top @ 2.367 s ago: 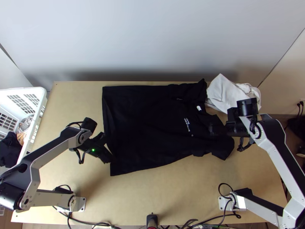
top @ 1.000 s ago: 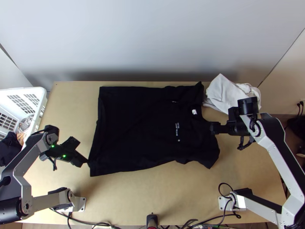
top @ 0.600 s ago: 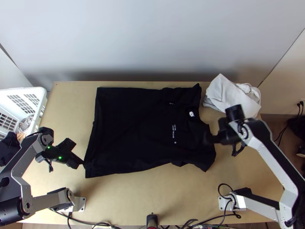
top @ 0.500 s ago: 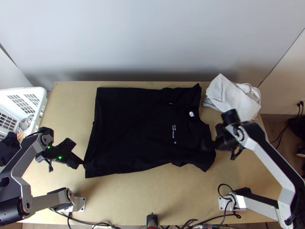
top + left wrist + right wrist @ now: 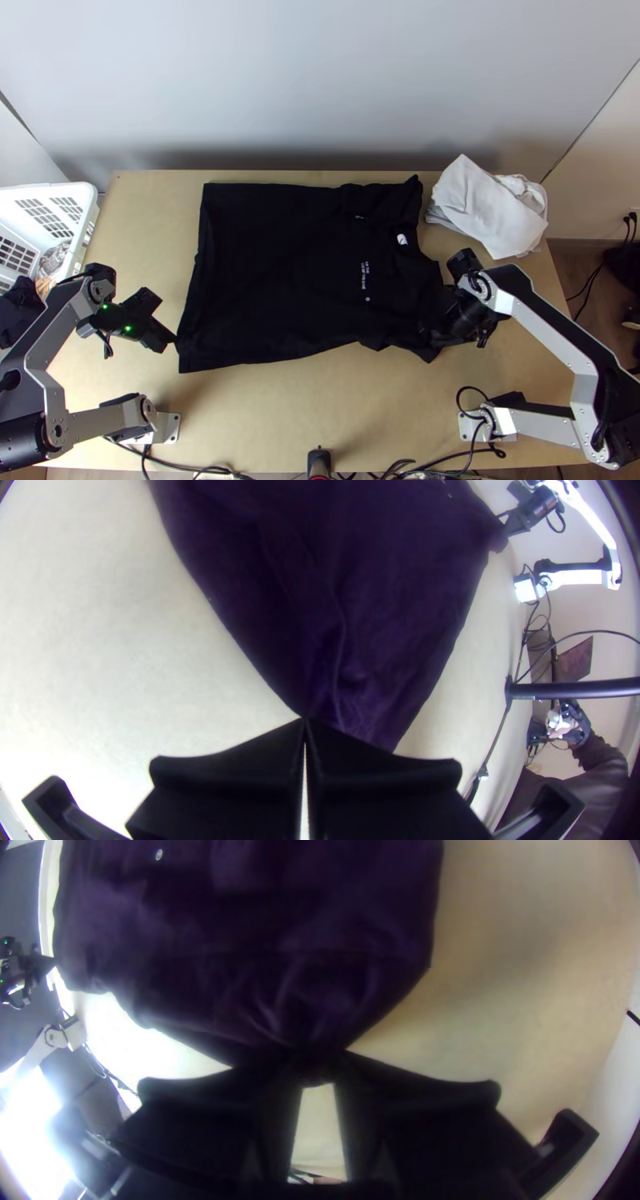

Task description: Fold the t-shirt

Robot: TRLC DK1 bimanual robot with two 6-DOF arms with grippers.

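Observation:
The black t-shirt lies spread on the table, its hem at the left and its collar and sleeves at the right. At its near left hem corner, my left gripper is shut on the cloth; in the left wrist view the t-shirt narrows in creases to the left gripper. My right gripper is at the near sleeve on the right. The right wrist view has the t-shirt gathered in pleats between the tips of the right gripper, which hides the pinched part.
A white cloth lies bunched at the table's back right. The white basket with items in it stands at the far left. Bare table runs along the near side of the t-shirt, with cables at the near edge.
My left gripper has moved left, and the t-shirt has slid left too. My right gripper has come from the collar side down to the near sleeve and taken hold there.

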